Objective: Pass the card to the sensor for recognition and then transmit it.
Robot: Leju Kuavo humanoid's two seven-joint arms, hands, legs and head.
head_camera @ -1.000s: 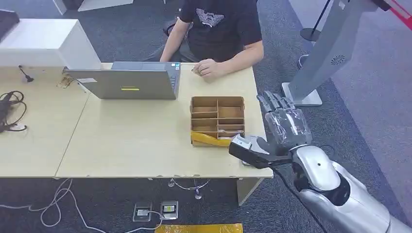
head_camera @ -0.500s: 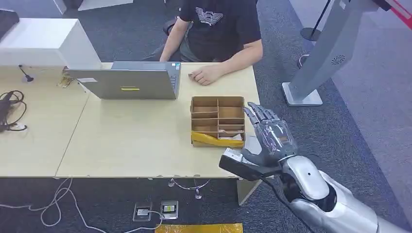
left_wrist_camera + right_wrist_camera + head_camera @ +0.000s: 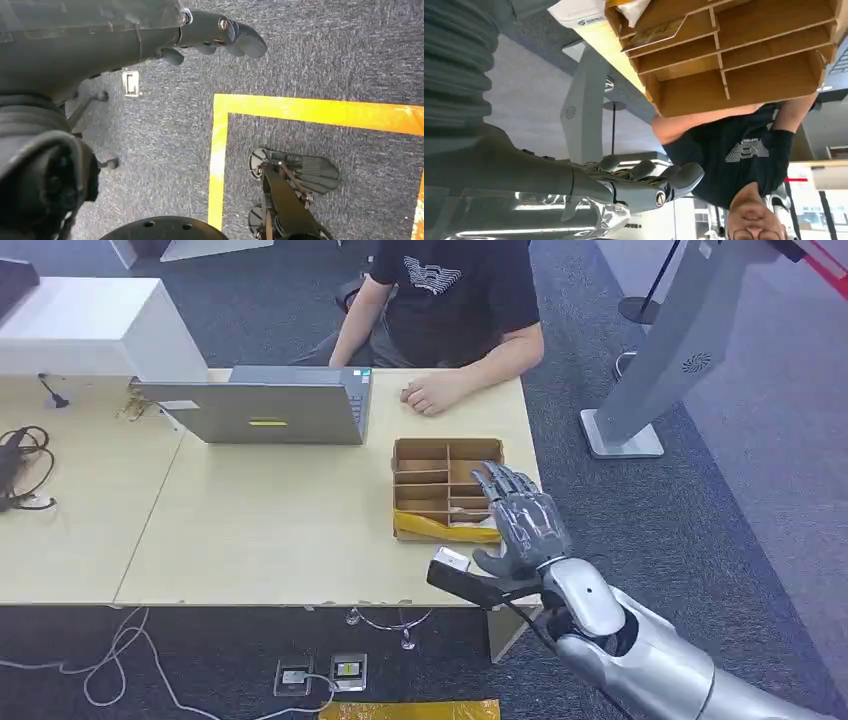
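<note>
We are holding our right hand over the box's near right corner, fingers spread and extended, gripping nothing. Our left hand is hanging over the carpet, fingers loosely curled around nothing. Inside the box, a card is lying in a compartment beside a yellow bag. A person's hand is resting on the table beyond, near a laptop.

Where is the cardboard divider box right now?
In the head view the cardboard divider box sits on the table's right end, in front of the person's hand, with the robot's right hand at its right edge.
</note>
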